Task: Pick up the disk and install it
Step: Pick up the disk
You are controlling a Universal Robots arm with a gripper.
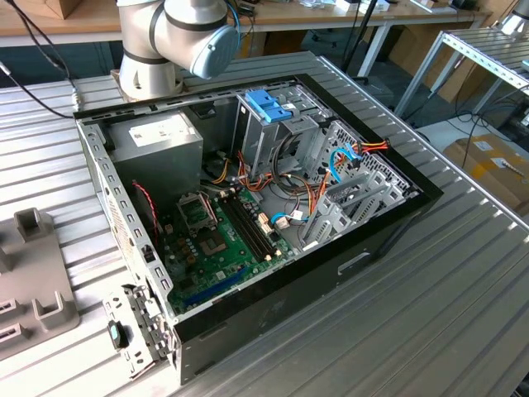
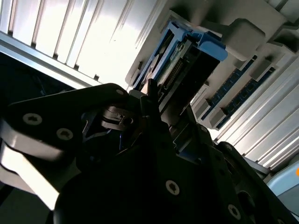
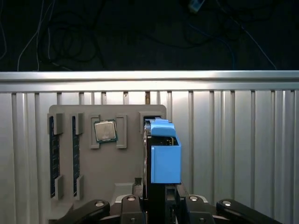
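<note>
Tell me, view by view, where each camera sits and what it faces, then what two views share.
Exterior view: off the arm, high up, looking down into the open computer case on the ribbed table; the arm's grey joint shows.
First wrist view: on the wrist, looking along the gripper at the disk it holds, grey parts tray beyond.
Second wrist view: on the wrist, beside the gripper's dark body, facing the disk's connector end.
Shared: both wrist views show the gripper and the disk.

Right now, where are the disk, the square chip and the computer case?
disk [image 3: 166, 163]: first wrist view, blue carrier face.
square chip [image 3: 105, 131]: first wrist view, metal top.
computer case [image 1: 281, 306]: exterior view, black side wall.
</note>
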